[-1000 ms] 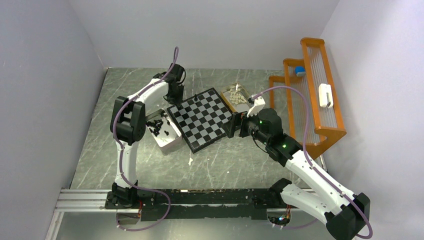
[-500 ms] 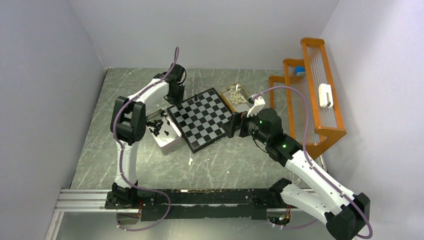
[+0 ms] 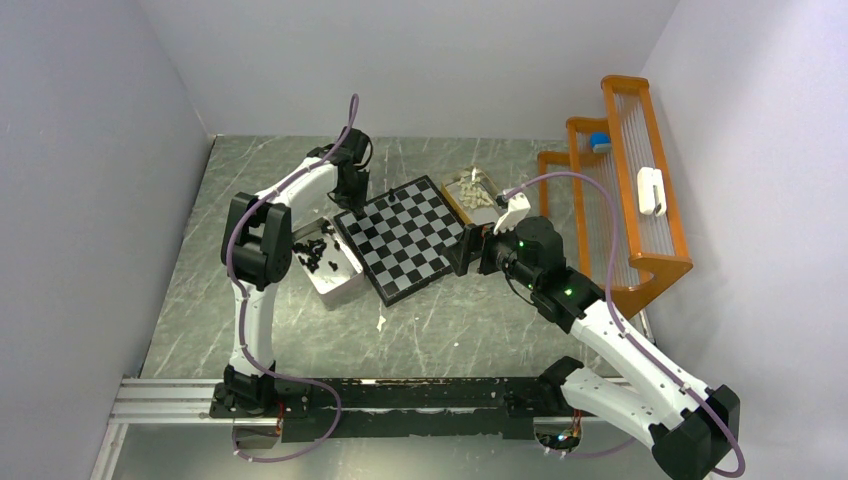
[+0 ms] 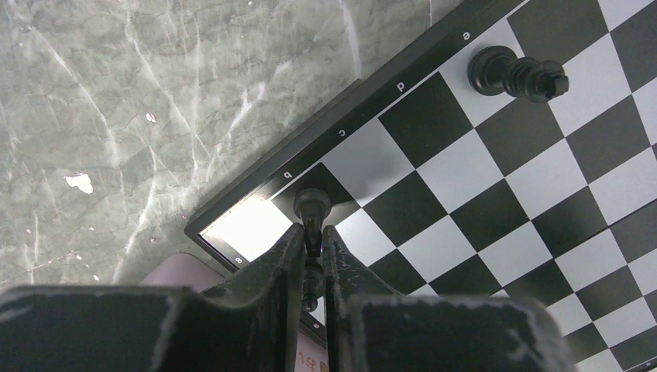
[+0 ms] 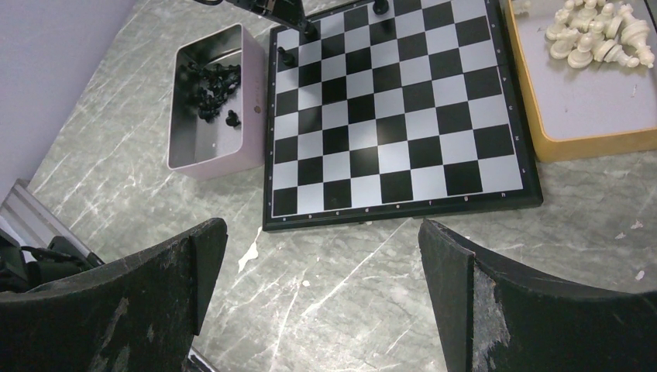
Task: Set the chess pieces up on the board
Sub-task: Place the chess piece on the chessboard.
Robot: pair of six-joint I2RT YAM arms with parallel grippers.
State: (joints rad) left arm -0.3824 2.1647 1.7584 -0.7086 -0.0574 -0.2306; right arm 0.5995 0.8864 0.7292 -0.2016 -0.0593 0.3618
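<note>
On the chessboard [image 4: 496,178], in the edge row one square from the corner, a small black chessman [image 4: 312,203] stands upright on a dark square. The left gripper [image 4: 312,230] has its fingers close on either side of it; whether they press it cannot be told. A taller black piece [image 4: 515,74] stands farther along that row. The right gripper [image 5: 321,225] hangs over the marbled table [image 4: 116,93] near the board's opposite edge, fingers wide apart and empty. More black chessmen [image 5: 211,81] lie in the white box [image 5: 182,151], cream chessmen [image 5: 593,35] in the tan tray [image 5: 589,139].

The board [image 5: 395,116] is laid mid-frame in the right wrist view. A box [image 5: 205,147] of chess pieces [image 5: 209,85] is set at its left, a tray [image 5: 589,101] of chessmen [image 5: 593,35] at upper right. A pawn [image 5: 310,32] is stood near the board's upper-left corner.
</note>
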